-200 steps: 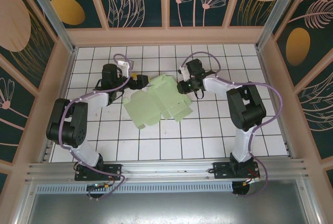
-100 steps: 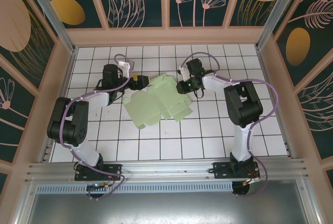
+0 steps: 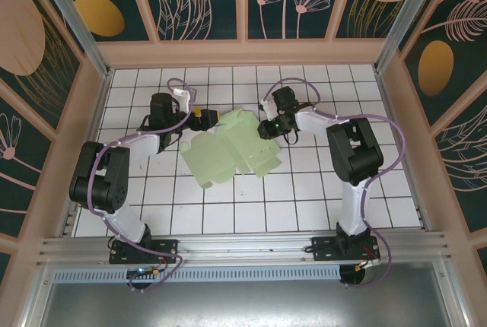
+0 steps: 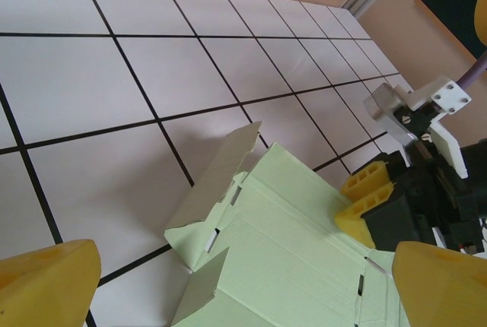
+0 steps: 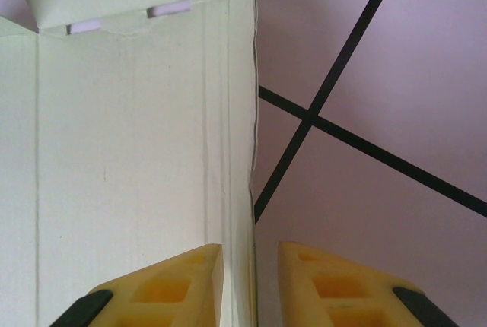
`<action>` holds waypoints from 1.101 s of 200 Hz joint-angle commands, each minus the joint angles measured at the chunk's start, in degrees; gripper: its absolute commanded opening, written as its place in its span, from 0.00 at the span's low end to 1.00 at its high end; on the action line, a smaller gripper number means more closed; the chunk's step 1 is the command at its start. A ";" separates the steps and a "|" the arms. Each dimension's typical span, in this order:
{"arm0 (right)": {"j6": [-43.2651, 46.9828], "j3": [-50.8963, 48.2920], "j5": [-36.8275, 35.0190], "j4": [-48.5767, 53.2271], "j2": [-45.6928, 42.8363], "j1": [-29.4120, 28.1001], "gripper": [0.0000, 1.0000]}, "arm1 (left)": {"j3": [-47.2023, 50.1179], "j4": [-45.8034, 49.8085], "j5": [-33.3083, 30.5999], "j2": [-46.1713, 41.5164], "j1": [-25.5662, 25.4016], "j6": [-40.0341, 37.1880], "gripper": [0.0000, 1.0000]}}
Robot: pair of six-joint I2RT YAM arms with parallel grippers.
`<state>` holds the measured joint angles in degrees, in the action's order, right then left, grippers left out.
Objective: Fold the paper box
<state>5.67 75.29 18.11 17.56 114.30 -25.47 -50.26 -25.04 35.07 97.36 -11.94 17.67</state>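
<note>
The paper box [image 3: 228,152] lies as a flat, creased mint-green cut-out on the tiled floor, with some flaps raised. My left gripper [image 3: 204,118] hovers at its upper left edge, wide open, with the card [image 4: 289,228] below and between its yellow fingers [image 4: 46,285]. My right gripper [image 3: 264,128] sits at the box's upper right edge. In the right wrist view its jaws [image 5: 249,266] straddle an upright card edge [image 5: 242,152]. The left finger [image 5: 175,281] touches the card. A narrow gap still separates the right finger [image 5: 327,281] from it.
The white tiled floor [image 3: 304,198] with black grid lines is ringed by peach walls [image 3: 243,53]. The right gripper's yellow fingers and black body [image 4: 411,205] stand just across the box from the left wrist camera.
The right gripper's jaws have narrowed around the card edge, and its arm has shifted slightly. The left gripper and the box have stayed put.
</note>
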 commanded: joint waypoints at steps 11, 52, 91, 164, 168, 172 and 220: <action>1.07 1.06 0.70 1.52 0.65 0.13 0.23 | -1.47 0.16 0.92 0.53 0.18 -0.43 0.98; 1.92 0.28 0.46 1.05 -0.31 -0.04 0.10 | -1.75 -0.39 1.18 2.33 0.21 0.10 0.98; 2.71 -0.11 -3.10 0.00 -1.93 -0.43 0.00 | -1.78 -0.93 0.90 2.31 0.18 0.47 0.98; 15.43 -9.90 -18.22 -13.93 -12.15 -5.47 0.00 | -3.60 -4.39 -8.62 1.16 0.32 4.65 0.99; 16.13 -9.65 -19.31 -13.54 -12.31 -5.55 0.00 | -4.20 -3.54 -9.16 1.21 0.30 4.51 0.99; 17.10 -9.48 -21.13 -13.27 -12.48 -5.55 0.00 | -4.57 -2.92 -9.74 1.23 0.27 4.32 0.99; 30.14 -19.20 -35.38 -22.24 -17.23 -9.79 0.00 | 2.32 -7.65 -15.49 -6.47 0.30 1.85 0.99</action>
<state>26.50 62.96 -6.92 3.33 101.14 -34.09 -52.05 -28.64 24.18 96.57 -11.94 21.56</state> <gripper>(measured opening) 0.055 0.988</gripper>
